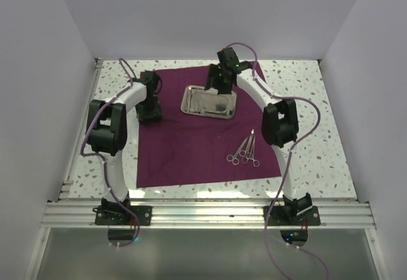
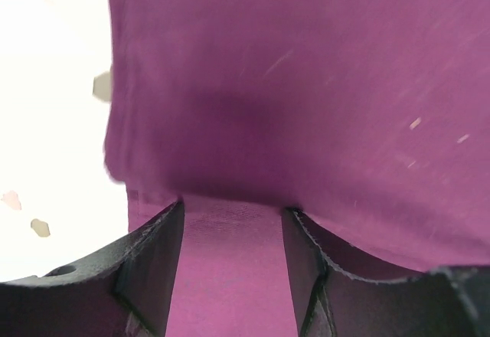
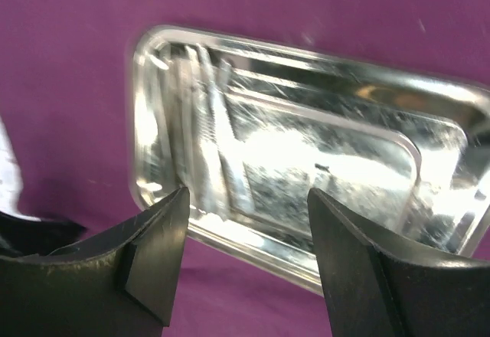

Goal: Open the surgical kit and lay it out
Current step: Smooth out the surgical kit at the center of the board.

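Note:
The surgical kit lies open on the table. Its purple cloth (image 1: 191, 156) is spread flat, with the steel tray (image 1: 191, 100) on the far half and ring-handled forceps (image 1: 244, 153) near the right front. My left gripper (image 1: 151, 113) is down on the cloth's left edge. In the left wrist view its jaws (image 2: 233, 207) stand apart, tips sunk into the cloth (image 2: 306, 84), with a strip of fabric between them. My right gripper (image 1: 220, 88) hovers open at the tray's far rim. In the right wrist view the tray (image 3: 329, 153) holds thin steel instruments (image 3: 210, 122) just past the right gripper (image 3: 246, 197).
The speckled white table (image 1: 305, 102) shows around the cloth and, in the left wrist view, left of the cloth's edge (image 2: 46, 84). White walls close in the sides and back. An aluminium rail (image 1: 203, 215) carries both arm bases at the front.

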Controlling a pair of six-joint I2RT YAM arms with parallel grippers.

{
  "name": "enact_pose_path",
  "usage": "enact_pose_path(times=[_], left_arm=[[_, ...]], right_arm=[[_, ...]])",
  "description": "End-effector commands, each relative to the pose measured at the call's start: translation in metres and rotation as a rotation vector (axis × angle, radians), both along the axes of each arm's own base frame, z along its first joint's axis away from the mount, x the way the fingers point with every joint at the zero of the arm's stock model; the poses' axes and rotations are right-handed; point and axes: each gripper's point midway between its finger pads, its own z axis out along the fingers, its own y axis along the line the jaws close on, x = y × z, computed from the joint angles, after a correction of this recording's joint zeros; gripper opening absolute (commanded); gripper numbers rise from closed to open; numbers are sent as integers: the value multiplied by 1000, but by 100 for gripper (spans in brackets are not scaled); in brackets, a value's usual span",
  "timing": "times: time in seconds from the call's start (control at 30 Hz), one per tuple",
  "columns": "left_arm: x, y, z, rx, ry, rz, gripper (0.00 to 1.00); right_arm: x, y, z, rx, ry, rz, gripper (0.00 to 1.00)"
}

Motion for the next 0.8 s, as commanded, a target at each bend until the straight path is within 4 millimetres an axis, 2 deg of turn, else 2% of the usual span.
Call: enact_pose_path(times=[0.0,0.1,0.13,0.17,0.2,0.27,0.3,0.33,0.37,0.4,0.43,0.47,0.53,0.57,0.6,0.63,0.67,0.7,0.73,0.77], left_arm=[[28,5,-18,9,-36,-22,57],[42,10,-21,11,-40,-5,57],[49,10,-16,4,-55,-1,57],[51,10,-16,4,-52,-1,57],[53,10,-15,4,-52,0,57],[61,7,4,-6,-83,4,56],[63,6,13,-10,-96,5,56],[67,2,33,-16,-129,5,57],[68,1,42,-14,-145,5,57],[69,-1,52,-13,-161,5,57],[70,-6,70,-14,-188,2,57],[68,-9,77,-15,-192,-1,58],[56,-16,86,-14,-180,-9,59],[48,-18,84,-11,-164,-8,59],[29,-20,75,-10,-128,-9,59],[18,-21,69,-12,-108,-12,59],[6,-22,64,-12,-90,-9,59],[-18,-24,45,-6,-34,-6,59],[-29,-28,51,-26,-52,-15,58],[-38,-33,49,-33,-53,-26,59]], right_arm=[[-25,-20,20,-36,7,-7,66],[-49,-36,20,-76,24,-7,67],[-55,-39,20,-86,25,1,67],[-65,-46,12,-106,48,-1,67],[-70,-48,24,-106,28,3,68],[-81,-55,23,-114,40,6,71],[-85,-56,36,-104,18,9,72],[-89,-57,39,-102,16,13,74],[-96,-60,37,-107,27,16,75],[-100,-63,49,-103,4,17,77],[-103,-64,52,-103,-2,19,78],[-109,-68,49,-112,6,22,79],[-116,-75,59,-132,-17,23,80],[-121,-80,56,-144,-9,22,81],[-124,-87,63,-162,-28,18,81],[-127,-90,63,-172,-29,17,82],[-132,-98,56,-186,-15,10,82],[-134,-103,56,-190,-15,3,82],[-138,-107,56,-190,-13,-1,83],[-144,-117,55,-193,-8,-16,83]])
